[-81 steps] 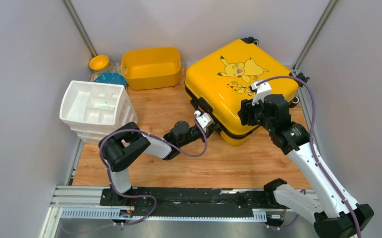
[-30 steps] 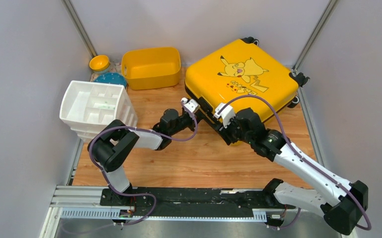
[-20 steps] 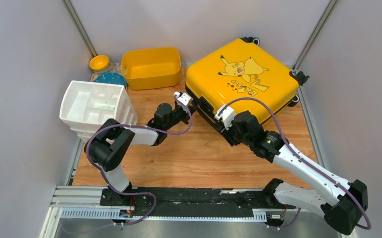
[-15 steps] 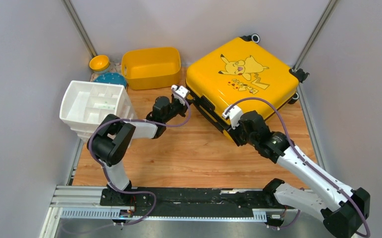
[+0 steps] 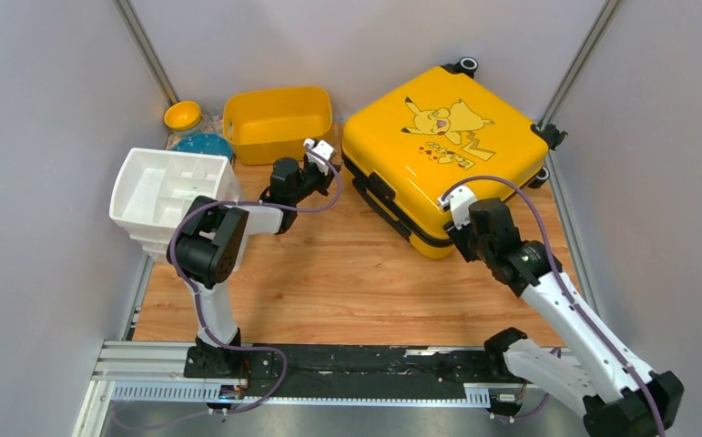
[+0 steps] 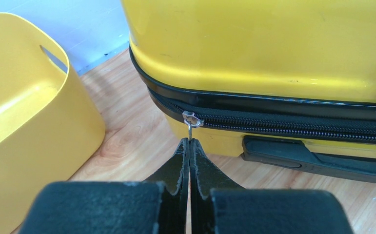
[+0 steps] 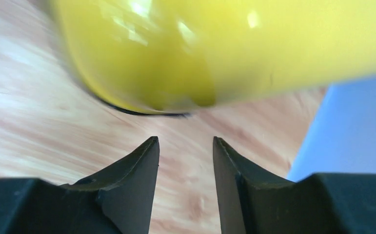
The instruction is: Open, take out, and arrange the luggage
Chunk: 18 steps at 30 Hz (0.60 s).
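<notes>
Left gripper (image 6: 189, 142) is pinched fully closed on the small metal zip pull (image 6: 191, 120) of the luggage (image 6: 273, 48). The luggage lies flat on the tabletop (image 5: 347, 273), print side up, directly ahead of this gripper's tips. The pull hangs from the black zip (image 6: 298, 127) at a rounded corner of the shell. To the gripper's right along the same side, just below the zip, sits a black handle (image 6: 312, 158).

Right gripper (image 7: 186, 146) has its jaws partly apart with nothing between them. A yellow corner of the luggage is close ahead of its tips, though the blurred wrist view does not show whether they touch.

To the left gripper's left, near the luggage but apart from it, stands a yellow tub (image 6: 25, 112). Behind and to the left of that gripper is a white organiser (image 5: 174, 196). Past the tub's far left end are a small yellow bowl (image 5: 183, 116) and a blue dish (image 5: 206, 146).
</notes>
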Available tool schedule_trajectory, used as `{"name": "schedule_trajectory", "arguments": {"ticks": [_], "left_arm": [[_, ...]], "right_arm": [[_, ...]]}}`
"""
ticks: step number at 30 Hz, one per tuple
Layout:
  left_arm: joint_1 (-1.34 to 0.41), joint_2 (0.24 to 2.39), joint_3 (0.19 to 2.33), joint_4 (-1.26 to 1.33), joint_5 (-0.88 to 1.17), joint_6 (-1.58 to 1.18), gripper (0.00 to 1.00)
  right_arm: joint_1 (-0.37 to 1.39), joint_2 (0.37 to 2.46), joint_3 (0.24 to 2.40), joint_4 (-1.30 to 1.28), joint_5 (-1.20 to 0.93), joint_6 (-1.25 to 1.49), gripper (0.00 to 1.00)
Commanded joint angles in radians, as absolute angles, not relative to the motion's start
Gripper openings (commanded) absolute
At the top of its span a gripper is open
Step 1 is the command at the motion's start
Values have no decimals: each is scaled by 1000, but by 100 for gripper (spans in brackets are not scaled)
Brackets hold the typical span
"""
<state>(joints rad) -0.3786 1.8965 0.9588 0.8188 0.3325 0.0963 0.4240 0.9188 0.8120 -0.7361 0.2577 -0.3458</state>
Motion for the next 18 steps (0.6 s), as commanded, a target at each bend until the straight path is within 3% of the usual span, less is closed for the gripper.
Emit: {"name": "schedule_trajectory", "arguments": {"ticks": [1, 6, 8, 18], "left_arm": [[-367, 1902, 983, 834, 365, 95, 0], [-365, 1899, 989, 839, 351, 80, 0], [-365, 1899, 994, 836, 347, 69, 0], [-365, 1907, 1005, 854, 305, 23, 0]], "right_arm": [[618, 825, 933, -652, 184, -325, 49], [819, 983, 986, -559, 282, -203, 45], [840, 1088, 992, -464, 328, -193, 42], [923, 1428, 1023, -157, 388, -218, 40]]}}
